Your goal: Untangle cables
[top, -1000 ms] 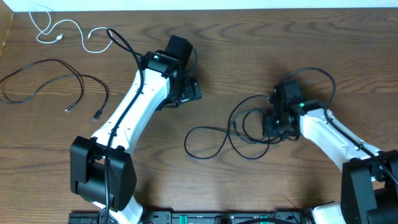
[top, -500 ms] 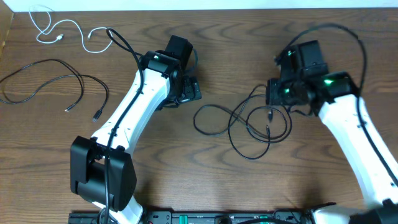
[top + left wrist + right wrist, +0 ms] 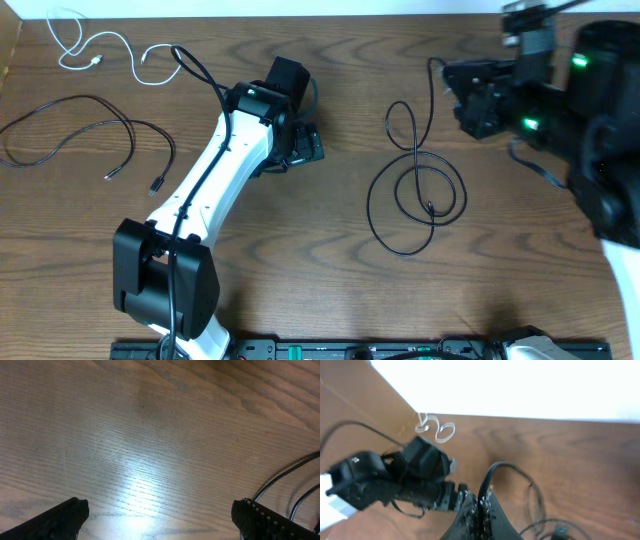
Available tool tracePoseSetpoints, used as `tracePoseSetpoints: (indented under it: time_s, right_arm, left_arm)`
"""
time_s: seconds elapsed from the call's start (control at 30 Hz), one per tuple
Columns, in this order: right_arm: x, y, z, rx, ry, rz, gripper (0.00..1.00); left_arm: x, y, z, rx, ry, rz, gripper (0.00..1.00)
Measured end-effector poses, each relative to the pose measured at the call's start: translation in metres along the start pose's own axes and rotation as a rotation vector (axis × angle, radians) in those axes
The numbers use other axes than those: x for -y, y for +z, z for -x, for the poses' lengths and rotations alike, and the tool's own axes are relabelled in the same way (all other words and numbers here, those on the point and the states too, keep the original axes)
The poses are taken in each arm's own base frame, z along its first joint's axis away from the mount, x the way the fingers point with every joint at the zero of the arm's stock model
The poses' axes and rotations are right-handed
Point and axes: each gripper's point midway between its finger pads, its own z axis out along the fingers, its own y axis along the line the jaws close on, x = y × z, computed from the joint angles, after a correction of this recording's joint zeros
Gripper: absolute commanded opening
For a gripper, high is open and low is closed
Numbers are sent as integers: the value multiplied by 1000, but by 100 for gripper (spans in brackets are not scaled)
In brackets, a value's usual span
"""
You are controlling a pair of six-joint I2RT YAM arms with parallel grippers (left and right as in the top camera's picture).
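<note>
1. Overhead, I'm seeing the wooden table [image 3: 330, 270] filling the frame, with a pale strip running along its far edge.
2. The left arm [image 3: 215, 170] is stretching diagonally across the table's left half. Its thick arm cable [image 3: 200, 72] is arching up close to one end of the white cable [image 3: 110, 36]; I can't tell whether they are touching.
3. The right arm [image 3: 600, 130] is looming large and blurred in the upper right corner.
4. The left gripper [image 3: 165, 515] is standing wide over bare wood, gripping nothing.
5. The right gripper [image 3: 479, 506] is pinching tight on a black cable [image 3: 370, 205], which is trailing down from it and lying in overlapping loops right of centre.
6. The other black cable [image 3: 130, 135] is lying in open curves by the left edge, well apart from the held one.
7. The white cable is curling in the far left corner, thin and short, just beyond the other black cable.
</note>
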Motion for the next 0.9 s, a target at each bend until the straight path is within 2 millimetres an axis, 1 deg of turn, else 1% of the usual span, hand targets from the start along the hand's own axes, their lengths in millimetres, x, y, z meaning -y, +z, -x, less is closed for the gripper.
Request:
tracePoseSetpoints:
  time_s: [0.07,0.1,0.2,0.27,0.37,0.47,0.57,0.63,0.7,0.77,0.83,0.87,0.9]
  right_arm:
    - [2,-15,4,27,-5,-40,1]
    - [6,-21,3,31,-3,-75,1]
    - [17,-29,-7,3,11,-143,1]
    - [20,-27,-13,-23,18,-153,1]
    - [18,-21,-19,-57,27,-132,1]
    - [11,-15,-24,-88,35,-81,1]
    - [3,-14,-27,-105,39,-32,1]
    - [0,-14,-29,-117,43,-13,1]
    - [-2,-14,-32,-130,47,-2,1]
    - [-4,-15,-37,-152,55,9,1]
    - [-6,-15,-40,-163,59,22,1]
    - [-8,-16,-40,-167,61,32,1]
    - [-10,-16,-41,-170,62,42,1]
  left_arm:
    - [0,0,0,0,0,0,98]
    - [0,0,0,0,0,0,97]
    - [0,0,0,0,0,0,97]
    - [0,0,0,0,0,0,98]
    - [1,0,2,8,0,-6,97]
    - [2,0,3,12,-1,-9,97]
    - [3,0,4,15,-1,-10,97]
    - [7,0,9,36,-1,-29,97]
    - [11,0,6,21,0,-53,97]
    - [26,-1,5,1,8,-135,97]
    - [50,-6,4,-13,72,-256,97]
    - [69,-11,0,-23,143,-353,97]
    - [81,-15,-6,-32,201,-410,97]
